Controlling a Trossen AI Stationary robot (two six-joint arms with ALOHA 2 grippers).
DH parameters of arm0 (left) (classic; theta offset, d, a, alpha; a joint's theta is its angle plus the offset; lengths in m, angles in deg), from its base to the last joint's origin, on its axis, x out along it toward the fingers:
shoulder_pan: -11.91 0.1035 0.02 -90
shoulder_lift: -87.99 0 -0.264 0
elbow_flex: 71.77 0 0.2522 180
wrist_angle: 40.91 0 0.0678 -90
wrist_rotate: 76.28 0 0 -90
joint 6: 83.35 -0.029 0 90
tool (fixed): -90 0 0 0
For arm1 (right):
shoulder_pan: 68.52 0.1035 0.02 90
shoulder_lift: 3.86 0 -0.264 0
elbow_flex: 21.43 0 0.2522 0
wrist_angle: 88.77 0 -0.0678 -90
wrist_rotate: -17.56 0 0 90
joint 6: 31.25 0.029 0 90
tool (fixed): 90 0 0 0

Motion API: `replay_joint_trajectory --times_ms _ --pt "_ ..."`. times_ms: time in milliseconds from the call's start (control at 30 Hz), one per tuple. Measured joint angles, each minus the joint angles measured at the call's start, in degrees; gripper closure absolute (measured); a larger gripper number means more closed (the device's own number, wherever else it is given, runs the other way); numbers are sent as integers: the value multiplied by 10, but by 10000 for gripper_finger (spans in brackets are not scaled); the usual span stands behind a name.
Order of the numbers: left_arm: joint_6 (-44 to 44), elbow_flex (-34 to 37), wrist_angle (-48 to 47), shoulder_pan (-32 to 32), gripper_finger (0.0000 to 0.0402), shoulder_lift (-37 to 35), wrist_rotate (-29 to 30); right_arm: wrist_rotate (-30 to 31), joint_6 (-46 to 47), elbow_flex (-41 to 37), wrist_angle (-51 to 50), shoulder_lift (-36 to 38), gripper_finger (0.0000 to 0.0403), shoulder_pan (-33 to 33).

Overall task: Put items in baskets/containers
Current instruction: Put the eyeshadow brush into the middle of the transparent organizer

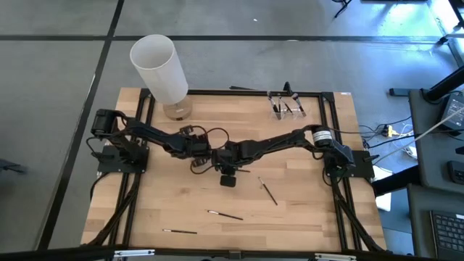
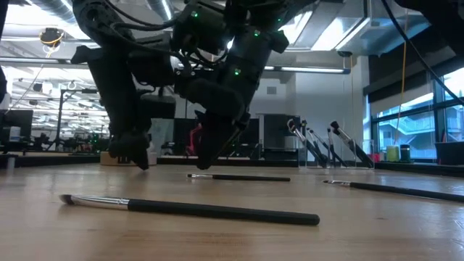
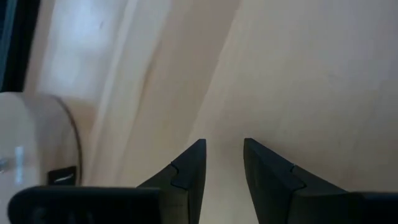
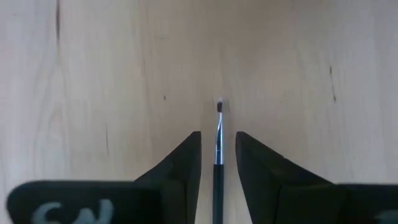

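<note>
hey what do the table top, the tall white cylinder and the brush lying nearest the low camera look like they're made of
Table top: pale wood planks with visible grain, matte. Tall white cylinder: smooth, opaque, likely plastic or card; can't tell. Brush: matte black handle, shiny silver ferrule that looks metal, dark bristle tip.

A tall white cylinder (image 1: 159,67) stands near the table's eleven o'clock corner, upright on a wood-coloured round base. The table (image 1: 167,203) is light, wood-grained butcher block with a black metal frame along its edges. Past its three o'clock side lie grey floor, loose cables (image 1: 391,132) and part of a black keyboard (image 1: 447,235). Level with the tabletop, a bright office with ceiling lights shows behind
</note>
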Motion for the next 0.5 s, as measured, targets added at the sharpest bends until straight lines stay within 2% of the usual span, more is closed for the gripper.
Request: replay_joint_trajectory --times_ms 500 --pt "9 2 3 0 300 -8 9 0 11 0 -26 -25 304 -1"
